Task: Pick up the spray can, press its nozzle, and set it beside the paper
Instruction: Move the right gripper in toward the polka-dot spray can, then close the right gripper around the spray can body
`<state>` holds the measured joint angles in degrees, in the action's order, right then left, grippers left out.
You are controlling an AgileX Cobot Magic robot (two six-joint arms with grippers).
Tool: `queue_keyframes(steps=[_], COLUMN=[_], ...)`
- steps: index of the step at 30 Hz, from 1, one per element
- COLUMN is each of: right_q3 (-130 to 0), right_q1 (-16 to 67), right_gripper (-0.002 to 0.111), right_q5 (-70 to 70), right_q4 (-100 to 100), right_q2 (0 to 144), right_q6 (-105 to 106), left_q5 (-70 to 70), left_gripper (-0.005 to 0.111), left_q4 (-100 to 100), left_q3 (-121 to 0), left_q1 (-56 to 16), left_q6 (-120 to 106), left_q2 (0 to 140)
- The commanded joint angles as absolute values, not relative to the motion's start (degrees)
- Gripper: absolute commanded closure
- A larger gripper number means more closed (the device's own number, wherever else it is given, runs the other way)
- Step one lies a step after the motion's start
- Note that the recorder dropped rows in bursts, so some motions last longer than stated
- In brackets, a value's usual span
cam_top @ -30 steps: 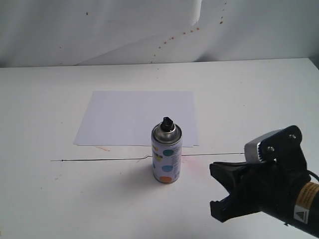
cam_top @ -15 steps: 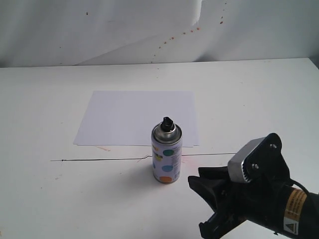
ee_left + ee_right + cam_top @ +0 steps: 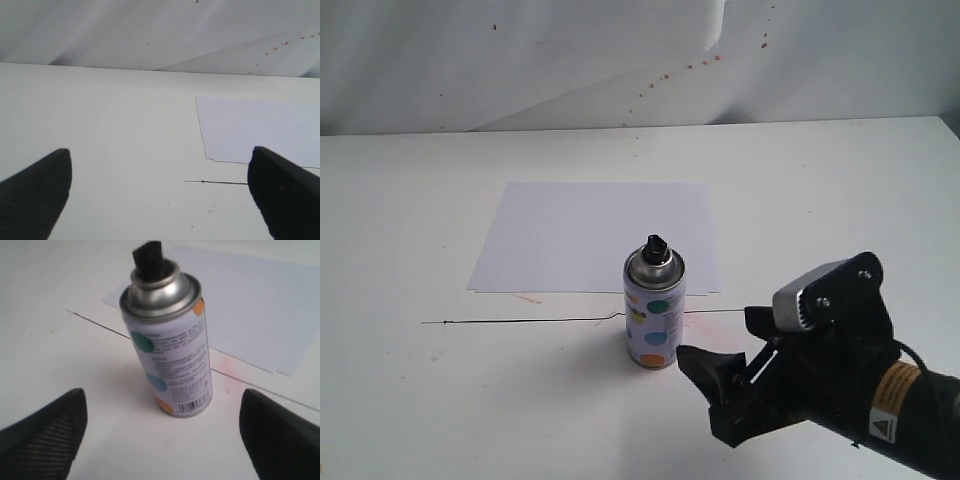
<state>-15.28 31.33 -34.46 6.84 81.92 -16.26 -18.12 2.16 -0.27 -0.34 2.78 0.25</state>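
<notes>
Standing upright on the table [image 3: 420, 400], the spray can [image 3: 654, 310] sits just nearer than the paper [image 3: 595, 235], a black line [image 3: 520, 321] between them; right gripper [image 3: 702, 396] gapes close at its right, left gripper [image 3: 160, 165] also spread.

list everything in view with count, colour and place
spray can: one, white with teal and orange dots, upright just in front of the paper
nozzle: one, black, atop the can
paper: one, white, flat behind the can
line: one, thin black, along the table past the can
table: one, white, faint red stains by the can
backdrop: one, white with red specks, behind the table
left gripper: one, black, open over bare table near the paper
right gripper: one, black, open beside the can, not touching
</notes>
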Motion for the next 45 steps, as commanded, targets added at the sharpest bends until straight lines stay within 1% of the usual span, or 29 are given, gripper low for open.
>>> queue_keyframes(steps=[1, 5, 11, 18, 27, 37, 45], right_q3=[-15.4, -15.4, -15.5, -20.8, -25.2, -29.3, -29.5], right_q1=[31.4, 31.4, 31.4, 31.4, 31.4, 31.4, 31.4], right_gripper=[0.032, 0.032, 0.032, 0.032, 0.032, 0.032, 0.032], right_q5=[-38.4, -43.5, -49.2, -45.0, -44.1, -42.0, -40.5], right_q4=[6.0, 7.0, 11.0, 16.8, 15.0, 15.0, 10.1], right_q2=[88.2, 93.2, 97.0, 99.3, 104.4, 106.1, 106.2], right_q6=[-15.5, -15.5, -15.6, -18.1, -19.4, -22.4, -22.3], left_q5=[-18.0, -18.0, -18.0, -18.0, -18.0, -18.0, -18.0], left_gripper=[0.018, 0.018, 0.018, 0.018, 0.018, 0.018, 0.018], left_q4=[2.5, 2.5, 2.5, 2.5, 2.5, 2.5, 2.5], left_q3=[0.0, 0.0, 0.0, 0.0, 0.0, 0.0, 0.0], left_q1=[-0.6, -0.6, -0.6, -0.6, -0.6, -0.6, -0.6], left_q6=[2.8, 2.8, 2.8, 2.8, 2.8, 2.8, 2.8], left_q2=[0.0, 0.0, 0.0, 0.0, 0.0, 0.0, 0.0])
